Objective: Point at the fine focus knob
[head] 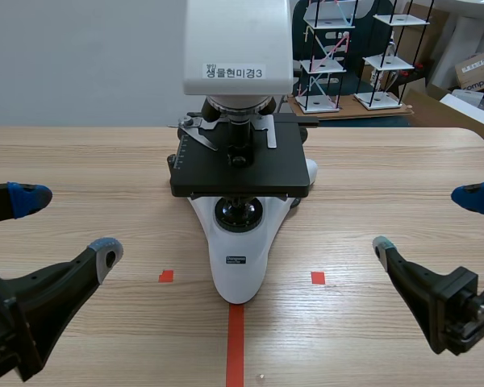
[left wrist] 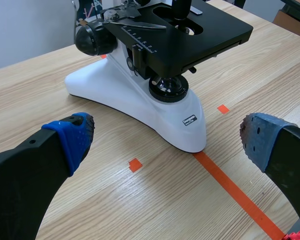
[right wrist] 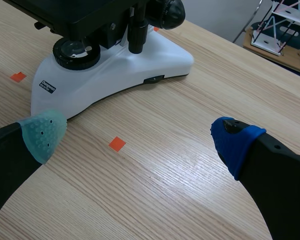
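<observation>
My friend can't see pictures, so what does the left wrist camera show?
A white microscope with a black stage stands on a wooden table, just ahead of the open left gripper, whose blue-padded fingers are spread wide. A round black focus knob sticks out of its side, and an orange-red tape line runs from its front tip toward the gripper.

Microscope [head: 239, 173] centred on table [head: 387, 210]
</observation>
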`<state>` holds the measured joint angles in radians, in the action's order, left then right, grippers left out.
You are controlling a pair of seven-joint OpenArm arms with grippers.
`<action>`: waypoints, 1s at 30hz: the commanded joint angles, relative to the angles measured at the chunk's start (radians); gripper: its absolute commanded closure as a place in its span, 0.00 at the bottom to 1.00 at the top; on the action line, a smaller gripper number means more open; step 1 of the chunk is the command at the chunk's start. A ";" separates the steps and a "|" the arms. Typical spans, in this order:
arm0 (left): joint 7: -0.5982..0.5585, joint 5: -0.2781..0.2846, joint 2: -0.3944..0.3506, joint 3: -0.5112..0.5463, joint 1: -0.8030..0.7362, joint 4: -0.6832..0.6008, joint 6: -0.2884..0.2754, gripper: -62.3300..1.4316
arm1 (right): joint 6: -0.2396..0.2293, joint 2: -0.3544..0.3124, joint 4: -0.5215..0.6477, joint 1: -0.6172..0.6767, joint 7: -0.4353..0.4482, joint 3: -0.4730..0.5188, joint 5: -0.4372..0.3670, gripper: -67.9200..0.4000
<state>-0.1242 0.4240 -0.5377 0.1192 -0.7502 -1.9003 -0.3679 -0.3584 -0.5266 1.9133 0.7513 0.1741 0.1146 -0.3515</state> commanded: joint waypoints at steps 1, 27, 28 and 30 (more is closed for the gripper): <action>-0.014 0.006 0.003 0.003 0.000 -0.023 -0.001 0.01 | 0.003 -0.013 0.011 -0.003 0.011 0.009 -0.012 0.05; -0.014 0.006 0.003 0.003 0.000 -0.023 -0.001 0.01 | 0.002 -0.014 -0.020 -0.018 0.019 0.010 -0.020 0.48; -0.013 0.006 0.003 0.003 0.000 -0.023 -0.001 0.01 | 0.003 -0.014 -0.033 -0.029 0.020 0.010 -0.023 0.53; -0.014 0.006 0.003 0.003 0.000 -0.023 -0.001 0.01 | 0.002 -0.015 -0.065 -0.057 0.026 0.010 -0.024 0.63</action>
<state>-0.1242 0.4240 -0.5377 0.1192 -0.7502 -1.9003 -0.3679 -0.3584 -0.5266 1.8591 0.7227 0.1825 0.1146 -0.3599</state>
